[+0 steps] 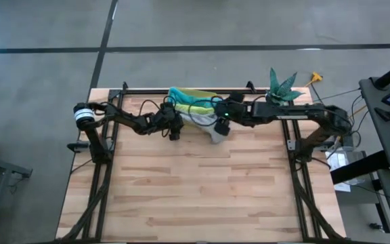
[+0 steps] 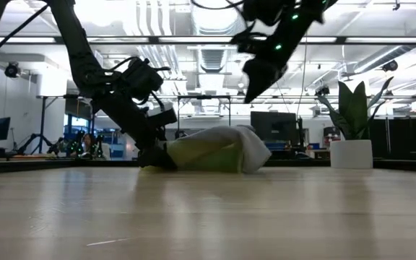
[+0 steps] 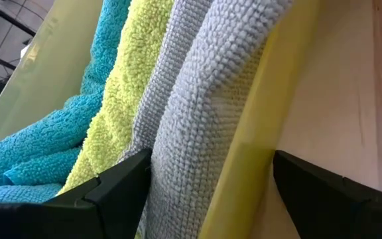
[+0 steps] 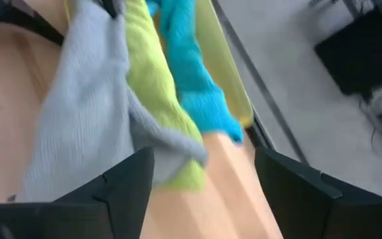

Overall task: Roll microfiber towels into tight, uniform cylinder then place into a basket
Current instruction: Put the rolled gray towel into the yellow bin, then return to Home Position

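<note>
The yellow basket (image 1: 196, 92) stands at the table's far middle and also shows in the low view (image 2: 201, 157). In it lie a teal towel (image 1: 179, 96), a lime green towel (image 1: 193, 108) and a grey towel (image 1: 207, 122). The grey towel's end spills over the basket's right end onto the table (image 2: 255, 148). I cannot tell a light blue towel apart from the teal one. My left gripper (image 1: 173, 130) is open and low at the basket's left end, astride the grey towel (image 3: 197, 133) and the basket's near wall (image 3: 257, 153). My right gripper (image 2: 258, 72) is open and empty, raised above the basket's right end. My left gripper has one finger (image 3: 121, 189) inside the basket, right beside the grey towel's fold (image 3: 171, 186); whether it touches the towel I cannot tell. The other finger (image 3: 330, 192) stands outside, over the wood, its tip right at the yellow wall.
A white pot with a green plant (image 1: 283, 87) stands at the far right of the table and shows in the low view (image 2: 351, 153). Bare wood (image 1: 202, 190) stretches from the basket to the table's near edge. The black frame rail (image 1: 181, 89) runs behind the basket.
</note>
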### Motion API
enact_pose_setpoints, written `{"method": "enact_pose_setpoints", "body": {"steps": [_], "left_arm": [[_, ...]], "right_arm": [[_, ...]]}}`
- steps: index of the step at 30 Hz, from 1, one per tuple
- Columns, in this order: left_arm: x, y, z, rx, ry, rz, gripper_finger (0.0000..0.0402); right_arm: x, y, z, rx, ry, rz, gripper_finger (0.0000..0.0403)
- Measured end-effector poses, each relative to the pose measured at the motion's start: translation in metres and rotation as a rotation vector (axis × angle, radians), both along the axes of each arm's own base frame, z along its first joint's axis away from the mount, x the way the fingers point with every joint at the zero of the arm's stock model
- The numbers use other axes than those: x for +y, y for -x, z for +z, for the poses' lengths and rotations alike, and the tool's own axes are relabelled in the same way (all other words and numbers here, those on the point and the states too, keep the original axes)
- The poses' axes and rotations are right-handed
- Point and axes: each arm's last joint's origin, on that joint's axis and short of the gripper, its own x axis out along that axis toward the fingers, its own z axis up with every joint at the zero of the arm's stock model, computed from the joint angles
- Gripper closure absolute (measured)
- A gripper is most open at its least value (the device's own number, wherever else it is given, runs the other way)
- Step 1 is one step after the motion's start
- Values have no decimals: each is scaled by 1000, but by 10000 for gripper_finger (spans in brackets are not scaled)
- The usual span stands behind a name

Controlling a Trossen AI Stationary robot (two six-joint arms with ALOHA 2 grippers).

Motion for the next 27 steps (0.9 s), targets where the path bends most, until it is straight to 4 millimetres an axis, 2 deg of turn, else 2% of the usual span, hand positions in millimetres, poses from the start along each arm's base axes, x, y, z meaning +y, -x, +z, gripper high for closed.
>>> {"method": "enact_pose_setpoints", "body": {"steps": [4, 8, 11, 15, 18, 22, 27], "left_arm": [[0, 0, 0, 0, 1, 0, 107], [0, 0, 0, -1, 1, 0, 107], [0, 0, 0, -1, 1, 0, 107], [0, 0, 1, -3, -1, -1, 107], [-1, 1, 9, -19, -15, 0, 107], [-3, 5, 31, -74, -40, 7, 107], [-14, 23, 60, -58, -6, 19, 107]], "right_arm": [[11, 26, -3, -32, -109, -1, 154], [35, 39, -29, -103, -241, 138, 160], [55, 50, -55, -48, -135, 140, 165], [77, 61, -73, 21, 107, 90, 173], [92, 61, -76, -17, 150, 135, 180], [106, 59, -70, -100, 139, 174, 189], [114, 63, -65, -169, 102, 167, 212]]}}
